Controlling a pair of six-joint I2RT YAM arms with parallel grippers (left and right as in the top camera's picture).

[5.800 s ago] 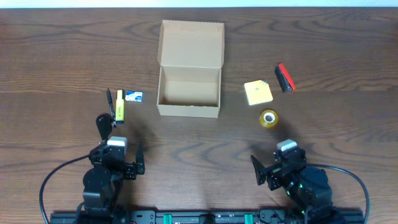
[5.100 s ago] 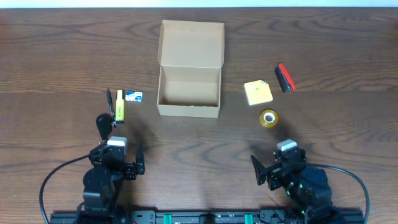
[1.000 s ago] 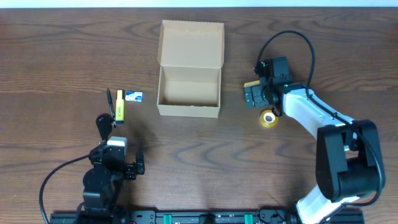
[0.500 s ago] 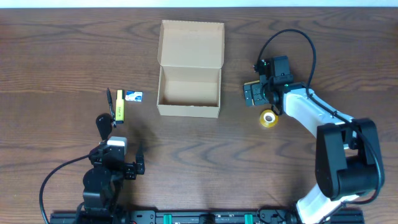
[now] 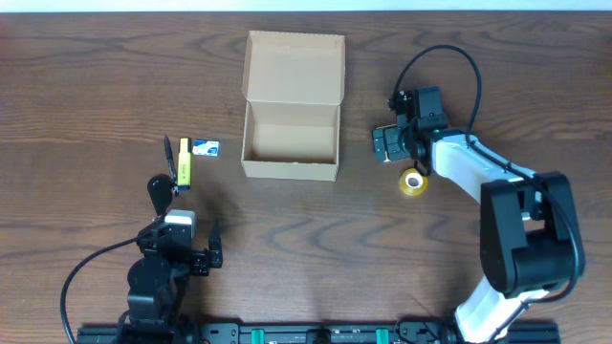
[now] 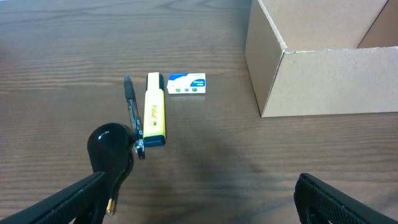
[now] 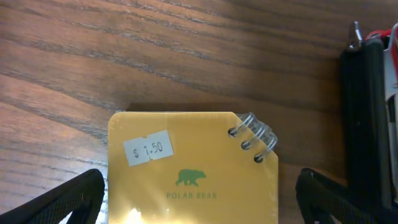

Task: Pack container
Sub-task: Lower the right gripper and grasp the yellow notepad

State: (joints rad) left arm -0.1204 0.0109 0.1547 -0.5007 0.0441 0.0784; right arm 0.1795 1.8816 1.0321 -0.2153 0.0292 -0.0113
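Observation:
The container (image 5: 291,139) is a tan cardboard box standing at mid-table with its flap lid (image 5: 295,67) open toward the back; its corner (image 6: 311,74) shows in the left wrist view. My right gripper (image 5: 392,145) hangs open just above a yellow spiral notepad (image 7: 193,168), one finger (image 7: 62,199) on each side of it, without gripping it. My left gripper (image 5: 187,250) rests open near the front left edge, its fingers (image 6: 348,199) wide over bare wood.
A yellow highlighter (image 6: 154,109), a black pen (image 6: 129,99) and a small blue-and-white box (image 6: 186,84) lie left of the container. A black rounded object (image 6: 111,146) sits just ahead of my left gripper. A tape roll (image 5: 413,182) and a black-and-red item (image 7: 367,118) flank the notepad.
Since the first frames my right arm has reached out from its rest to the notepad; over the last second it edged slightly left and back. The left arm has not moved.

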